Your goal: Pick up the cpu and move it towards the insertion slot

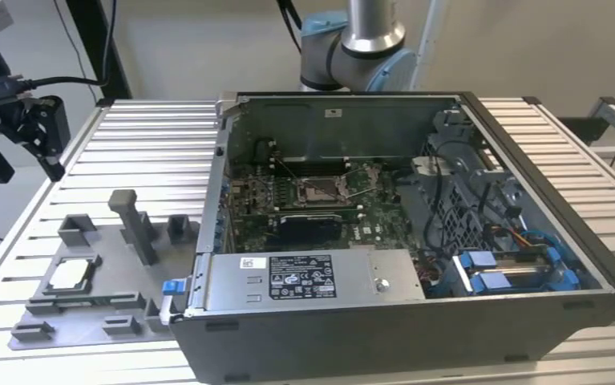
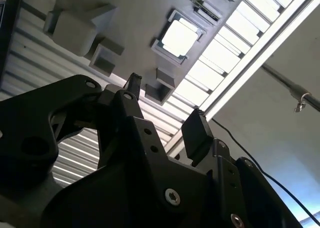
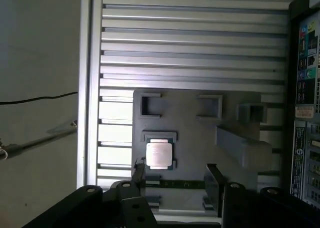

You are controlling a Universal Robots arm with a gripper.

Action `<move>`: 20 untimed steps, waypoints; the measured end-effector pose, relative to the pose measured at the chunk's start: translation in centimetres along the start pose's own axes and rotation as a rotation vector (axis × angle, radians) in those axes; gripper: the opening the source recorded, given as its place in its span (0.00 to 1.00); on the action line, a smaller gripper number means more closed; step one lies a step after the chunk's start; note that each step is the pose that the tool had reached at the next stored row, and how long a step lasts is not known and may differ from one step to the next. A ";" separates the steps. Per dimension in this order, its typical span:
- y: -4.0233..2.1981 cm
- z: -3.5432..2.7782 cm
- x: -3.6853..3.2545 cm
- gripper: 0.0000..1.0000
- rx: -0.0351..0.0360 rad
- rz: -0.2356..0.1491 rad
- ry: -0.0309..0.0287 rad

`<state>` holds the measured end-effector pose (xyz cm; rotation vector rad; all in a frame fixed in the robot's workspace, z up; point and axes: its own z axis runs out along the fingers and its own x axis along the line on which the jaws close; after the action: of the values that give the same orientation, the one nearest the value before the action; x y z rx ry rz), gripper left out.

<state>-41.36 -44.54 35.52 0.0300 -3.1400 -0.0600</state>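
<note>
The cpu (image 1: 72,275) lies flat, silvery face up, in a square recess of the grey plastic tray (image 1: 93,321) on the exterior view's left; both wrist views show the cpu (image 2: 178,39) (image 3: 159,155) from above. My black gripper (image 1: 27,170) hangs high above the table's far left corner, well apart from the cpu. It is open, with nothing between its fingers (image 2: 196,133) (image 3: 212,180). The insertion slot (image 1: 318,190) sits on the green motherboard inside the open computer case, with a silver frame around its brownish pin field.
The computer case (image 1: 564,313) fills the middle and right of the slatted metal table (image 1: 147,152). Inside it are a power supply (image 1: 307,277) at the front and blue drive brackets (image 1: 511,269). A tall grey post (image 1: 134,224) and small blocks stand on the tray.
</note>
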 end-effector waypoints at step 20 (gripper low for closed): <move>-0.05 0.68 0.00 1.00 0.0002 0.000 -0.0060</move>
<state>-41.36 -44.56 34.84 0.0297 -3.1459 -0.0599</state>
